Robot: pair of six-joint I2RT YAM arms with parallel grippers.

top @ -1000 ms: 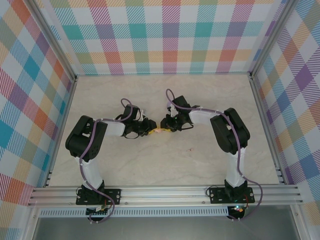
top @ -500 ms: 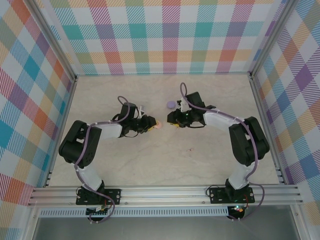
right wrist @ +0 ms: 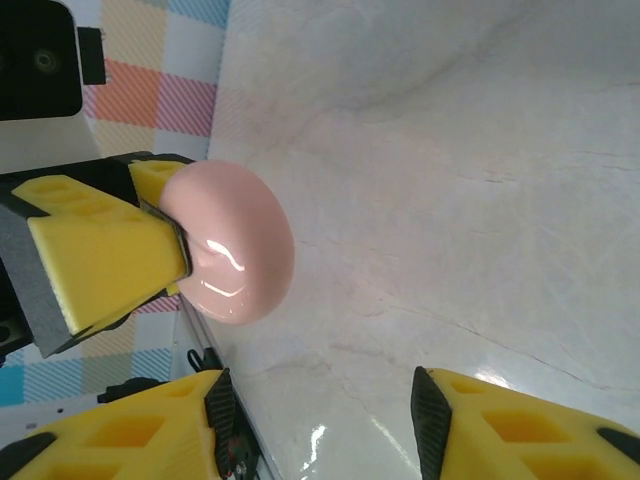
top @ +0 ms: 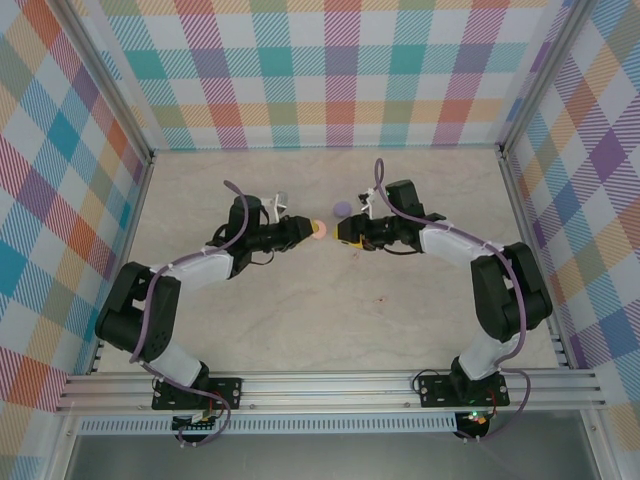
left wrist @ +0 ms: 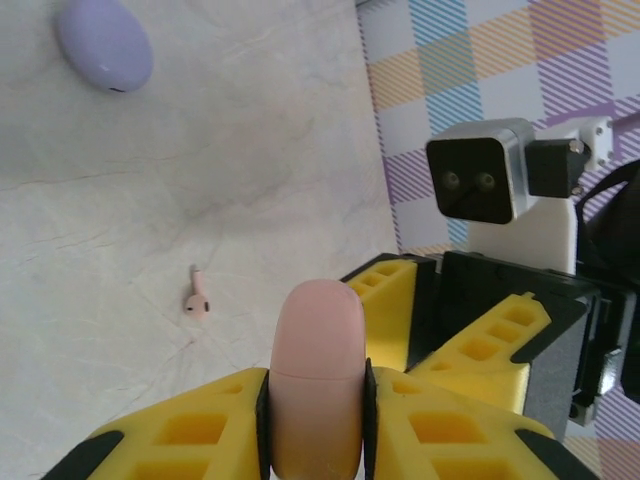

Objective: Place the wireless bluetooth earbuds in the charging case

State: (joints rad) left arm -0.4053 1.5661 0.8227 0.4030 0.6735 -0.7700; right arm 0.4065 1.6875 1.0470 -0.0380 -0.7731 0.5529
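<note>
My left gripper (left wrist: 318,400) is shut on a pink charging case (left wrist: 318,350), which stands edge-up between the pads with its seam showing. From above, that case (top: 320,229) sits at the tip of the left gripper (top: 304,229). My right gripper (top: 346,232) faces it from the right, a short way off. In the right wrist view the right gripper (right wrist: 320,400) is open with bare table between its fingers, and the pink case (right wrist: 235,245) hangs just beyond them. One tiny pinkish stemmed earbud (left wrist: 197,298) lies on the table.
A purple rounded case (left wrist: 105,45) lies shut on the table behind the grippers, also visible from above (top: 342,209). The table (top: 300,320) is pale marble with checked walls around it and metal rails along the sides. The right arm's wrist camera (left wrist: 478,180) is close to the left gripper.
Both arms have stretched toward the back of the table. The right gripper's jaws have widened and drawn away from the pink case, which stays in the left gripper.
</note>
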